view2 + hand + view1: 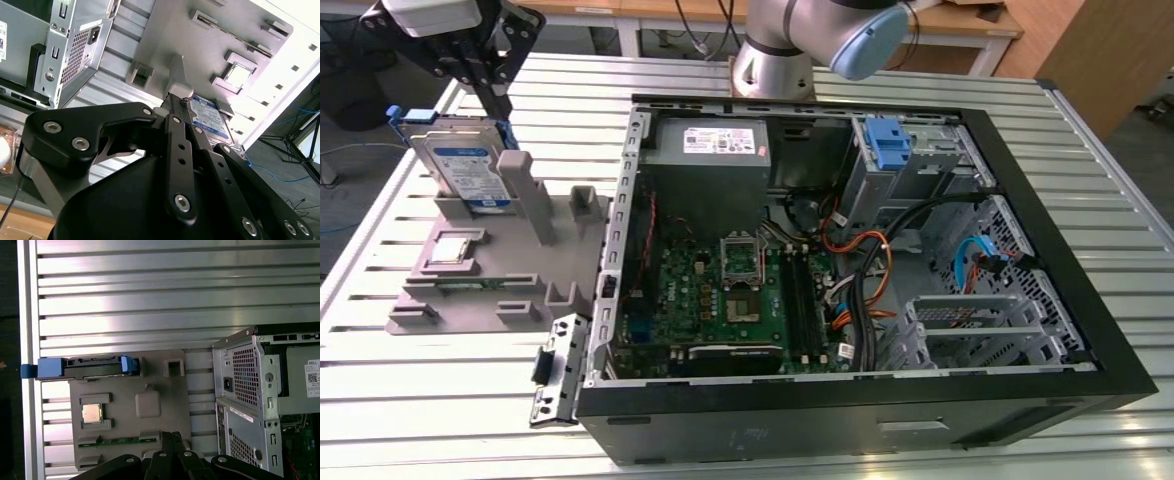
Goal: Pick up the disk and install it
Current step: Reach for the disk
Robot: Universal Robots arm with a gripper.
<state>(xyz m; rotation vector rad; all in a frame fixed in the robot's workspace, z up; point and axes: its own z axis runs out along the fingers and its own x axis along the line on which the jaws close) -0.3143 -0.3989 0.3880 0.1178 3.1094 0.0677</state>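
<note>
One disk [464, 165] stands on edge in the upper left of the exterior view. It sits in a slot at the far end of a grey fixture [480, 290] on the slatted metal table [427, 420]. The gripper [494, 100] hangs just above the disk's top edge, apart from it. An open computer case [854, 420] fills the middle and the exterior view's right, with a grey power supply [707, 150] and a bare blue bracket [887, 145] inside.

In the second wrist view the gripper [175, 97] reaches toward the fixture [200, 45], its tip near the labelled face of the disk [207, 117].

In the first wrist view the disk [80, 367] shows edge-on with blue rails along the fixture's [165, 405] rim. The gripper [172, 437] has its fingers pressed together on nothing, apart from the disk.
</note>
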